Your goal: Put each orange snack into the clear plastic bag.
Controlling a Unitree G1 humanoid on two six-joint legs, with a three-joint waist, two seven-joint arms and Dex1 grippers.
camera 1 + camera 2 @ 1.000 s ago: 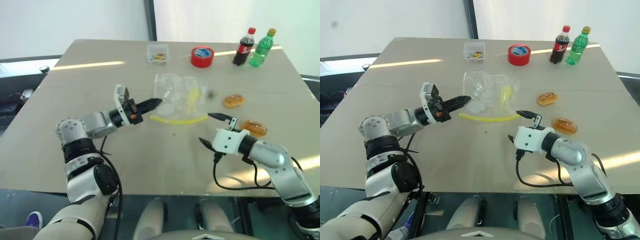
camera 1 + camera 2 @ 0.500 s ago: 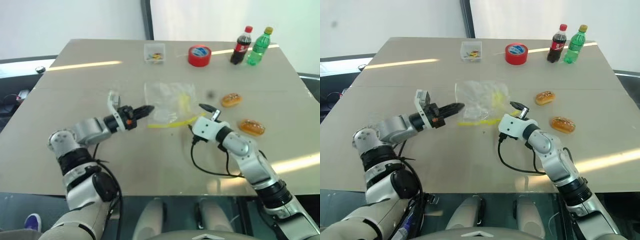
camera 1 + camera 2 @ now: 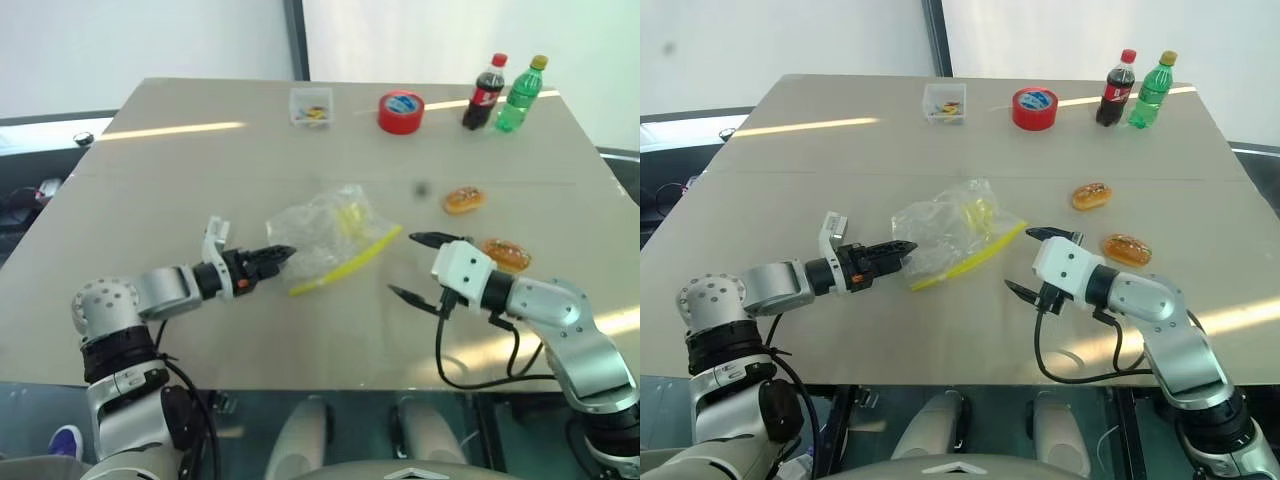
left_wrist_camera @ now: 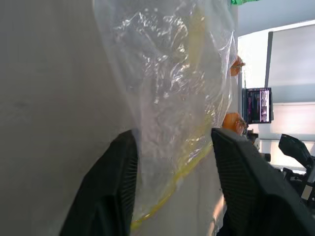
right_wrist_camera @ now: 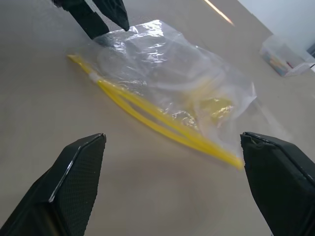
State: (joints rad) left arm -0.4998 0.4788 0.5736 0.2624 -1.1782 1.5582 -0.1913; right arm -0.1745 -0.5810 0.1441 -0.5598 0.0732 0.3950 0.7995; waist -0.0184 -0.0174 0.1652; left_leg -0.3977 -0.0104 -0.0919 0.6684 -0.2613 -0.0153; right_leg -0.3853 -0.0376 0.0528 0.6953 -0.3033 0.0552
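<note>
Bag (image 3: 330,238) lies crumpled mid-tabletop (image 3: 200,180), yellow seal toward right claw (image 3: 415,268), which gapes wide, empty, just beside it. Left claw (image 3: 278,255) parted around bag's near corner. Two snacks (image 3: 464,199) (image 3: 508,254) sit right of bag, apart from it.

Clear plastic bag (image 3: 950,235) lies mid-table — both orange snacks (image 3: 1092,195) (image 3: 1126,249) to its right.

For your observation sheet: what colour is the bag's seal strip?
Yellow; the bag's seal strip shows best in the right wrist view.
</note>
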